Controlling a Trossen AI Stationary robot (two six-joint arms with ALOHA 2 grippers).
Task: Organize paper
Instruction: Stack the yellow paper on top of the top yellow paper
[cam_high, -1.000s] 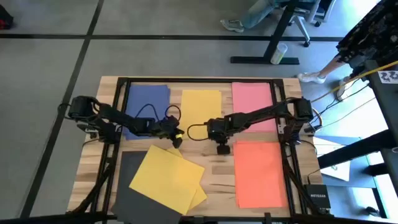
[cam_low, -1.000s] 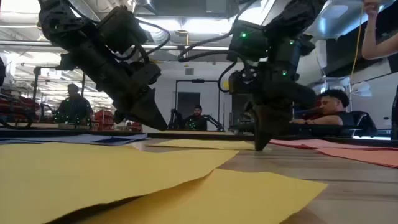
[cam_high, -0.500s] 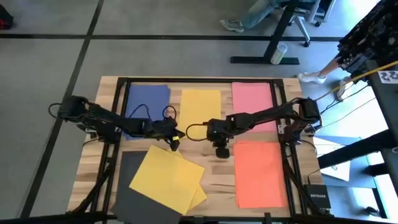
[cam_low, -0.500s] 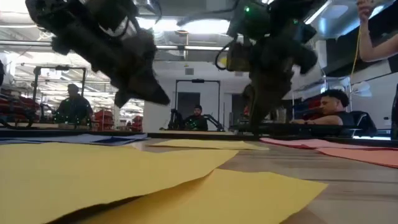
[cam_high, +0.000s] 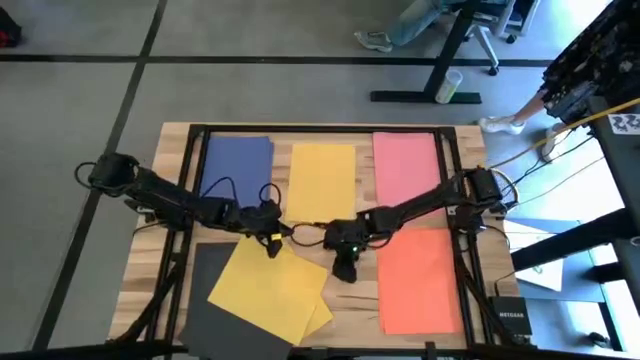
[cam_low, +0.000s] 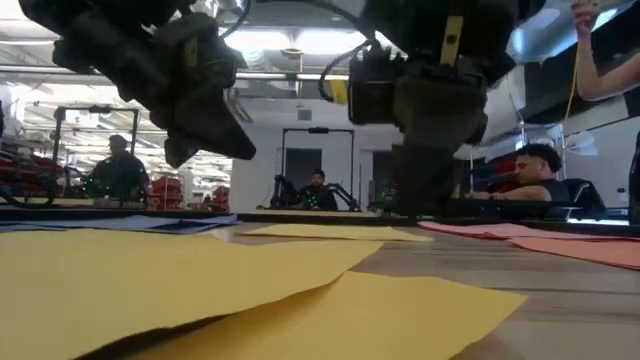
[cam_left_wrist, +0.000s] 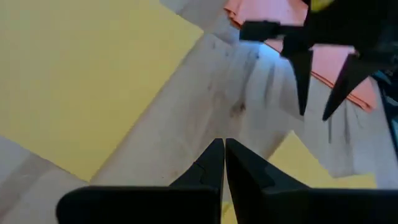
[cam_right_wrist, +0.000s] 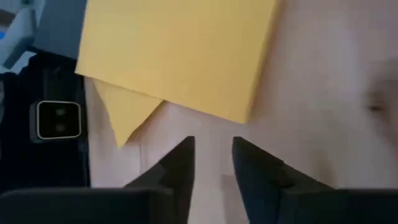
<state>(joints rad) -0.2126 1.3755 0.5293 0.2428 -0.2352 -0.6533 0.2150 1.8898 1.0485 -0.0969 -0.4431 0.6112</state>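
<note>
The wooden table (cam_high: 345, 305) carries all the coloured sheets. Along its far edge lie three sheets side by side: a navy blue sheet (cam_high: 238, 160) towards the far left corner, a yellow sheet (cam_high: 322, 178) in the middle, and a pink sheet (cam_high: 405, 165) towards the far right. An orange sheet (cam_high: 418, 278) lies flat by the right edge, reaching down to the near edge. Near the near left corner lies a dark grey-black sheet (cam_high: 205, 305). On top of it, turned at an angle, rest two more yellow sheets, the upper yellow sheet (cam_high: 266, 285) covering most of the lower yellow sheet (cam_high: 320, 318), of which only a corner shows.

The left arm reaches from the left edge towards the middle of the table. The left gripper (cam_high: 272, 245) is just above the far corner of the upper yellow sheet; in the left wrist view its fingers (cam_left_wrist: 211, 163) are pressed together with nothing between them. The right arm reaches from the right edge to the middle. The right gripper (cam_high: 345, 268) is over bare wood between the tilted yellow sheets and the orange sheet. In the right wrist view its fingers (cam_right_wrist: 180, 163) stand a narrow gap apart and hold nothing.
</note>
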